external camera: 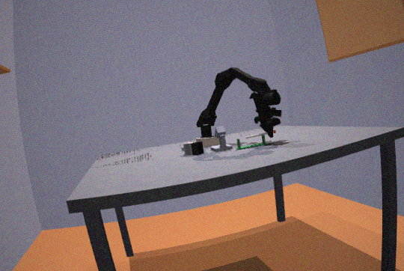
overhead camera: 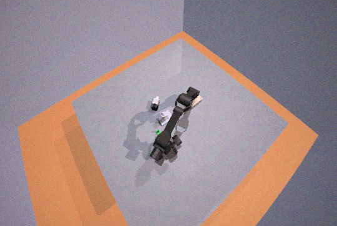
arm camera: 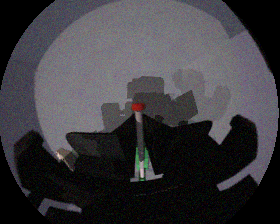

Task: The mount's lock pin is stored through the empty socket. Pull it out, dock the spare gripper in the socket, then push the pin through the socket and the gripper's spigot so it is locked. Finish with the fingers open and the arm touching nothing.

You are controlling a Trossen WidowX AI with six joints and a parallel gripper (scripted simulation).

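My gripper (external camera: 271, 135) (arm camera: 138, 116) is shut on the lock pin. The pin (external camera: 256, 135) (arm camera: 140, 134) has a pale shaft and a red head; it lies nearly level in the exterior view, with the head just beyond the fingers. The shaft is just above a green rack (external camera: 251, 147) (overhead camera: 158, 132) with two upright posts; whether it touches them I cannot tell. The grey-white mount (overhead camera: 163, 117) (external camera: 222, 144) stands between the rack and the arm's base, with no pin seen in it. The spare gripper (overhead camera: 155, 103) (external camera: 194, 148), white and black, lies beside the mount. The fingertips are hidden in the top view.
The arm's beige base plate (overhead camera: 196, 102) (external camera: 207, 141) is behind the mount. The arm arches above the table, its forearm passing close beside the mount in the top view. The grey table (overhead camera: 218, 156) (external camera: 150, 172) carries everything.
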